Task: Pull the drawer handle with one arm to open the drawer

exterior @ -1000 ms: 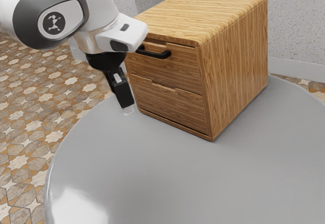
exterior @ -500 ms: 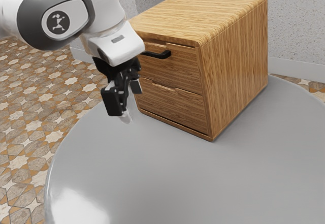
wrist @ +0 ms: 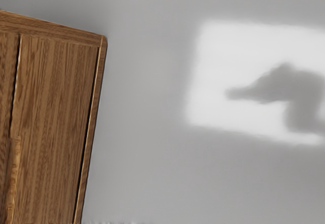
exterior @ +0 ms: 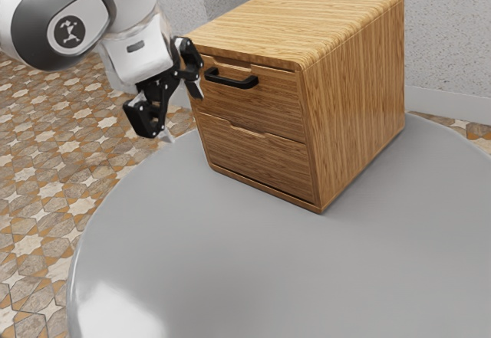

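Note:
A wooden cabinet (exterior: 307,85) with two drawers stands at the back of the round grey table (exterior: 307,277). The top drawer (exterior: 261,96) carries a black bar handle (exterior: 230,79) and looks shut. The lower drawer (exterior: 261,150) has a wooden pull. My black gripper (exterior: 180,114) hangs tilted just off the exterior view's left of the cabinet front, at handle height. Its fingers are spread and open, with nothing between them. One finger (exterior: 192,66) is close to the handle's near end and apart from it. In the wrist view the cabinet's front (wrist: 51,122) stands beside the grey tabletop (wrist: 152,173).
A patterned tile floor (exterior: 61,154) lies beyond the table's edge on the exterior view's left. A grey wall (exterior: 453,24) rises behind the cabinet. A bright light patch with my arm's shadow (wrist: 279,92) falls on the tabletop.
My hand has risen from near the tabletop to handle height, moved toward the exterior view's left and turned. Its fingers now stand wider apart. The cabinet and drawers have not moved.

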